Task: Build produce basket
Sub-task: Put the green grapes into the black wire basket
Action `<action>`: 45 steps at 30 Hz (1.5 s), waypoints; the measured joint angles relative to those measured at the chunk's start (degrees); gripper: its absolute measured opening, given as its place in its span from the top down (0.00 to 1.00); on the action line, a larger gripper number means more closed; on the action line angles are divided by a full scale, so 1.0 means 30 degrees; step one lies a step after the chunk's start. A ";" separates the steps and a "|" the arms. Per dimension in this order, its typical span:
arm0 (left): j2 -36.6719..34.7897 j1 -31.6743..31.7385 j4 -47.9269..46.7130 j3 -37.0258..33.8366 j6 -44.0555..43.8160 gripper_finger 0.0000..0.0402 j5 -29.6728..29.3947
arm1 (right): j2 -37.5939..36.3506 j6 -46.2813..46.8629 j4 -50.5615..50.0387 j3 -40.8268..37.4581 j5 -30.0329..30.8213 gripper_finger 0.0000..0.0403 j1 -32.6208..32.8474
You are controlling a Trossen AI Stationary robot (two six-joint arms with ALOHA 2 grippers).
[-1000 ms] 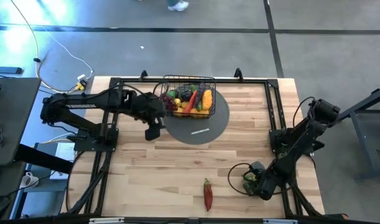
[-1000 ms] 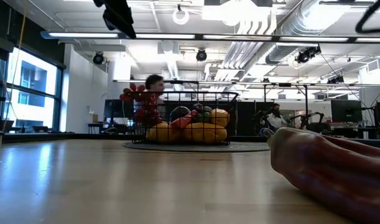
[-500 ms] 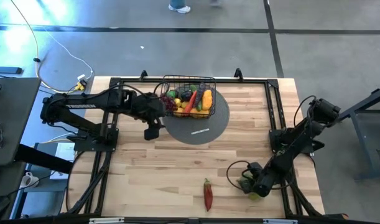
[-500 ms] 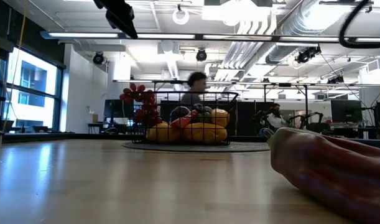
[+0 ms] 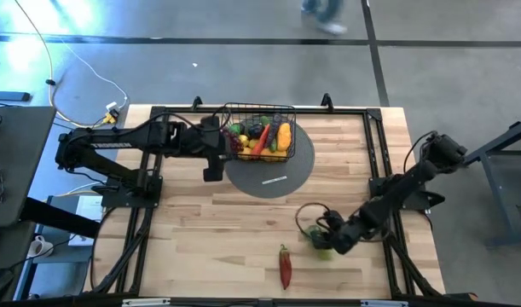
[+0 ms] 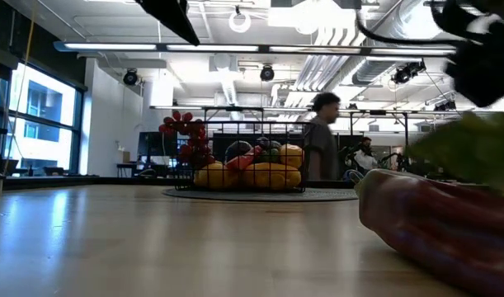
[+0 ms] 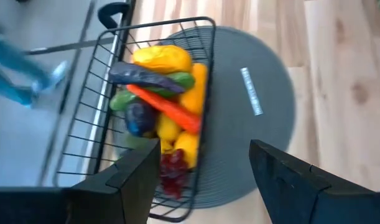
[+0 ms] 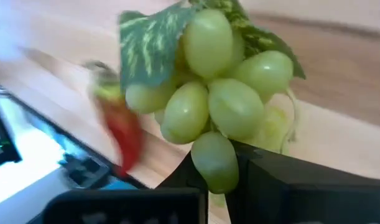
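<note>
Right jaws [image 5: 327, 241] are clamped on the green grapes [image 8: 216, 102], carrying them above the table [image 5: 200, 239]; next they likely need lifting to the basket [image 5: 258, 132], well away beside the half-open left jaws [image 5: 211, 167].

Pale green grapes [image 8: 224, 99], red pepper [image 5: 285, 265], black basket [image 5: 258, 130].

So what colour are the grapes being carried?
Light green grapes, with a green leaf; right wrist view.

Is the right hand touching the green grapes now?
Touching. In the right wrist view the right hand has its dark fingers closed on the bottom of the green grapes, with no gap between them. The high view shows the bunch at that hand too.
</note>
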 joint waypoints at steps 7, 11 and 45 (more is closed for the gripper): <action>0.0007 0.0660 -0.0017 -0.0005 0.2420 0.41 -0.0330 | -0.0007 -0.3671 -0.2208 0.2313 0.0447 1.00 -0.3211; 0.0007 0.1608 -0.0024 -0.0004 0.3266 0.41 -0.0325 | -0.0011 -0.5866 -0.4119 0.3892 0.0506 1.00 -0.4994; 0.0015 0.8031 -0.0046 -0.0007 0.0607 0.41 0.1560 | 0.2568 -2.6342 0.6162 0.9312 0.1073 1.00 -1.8202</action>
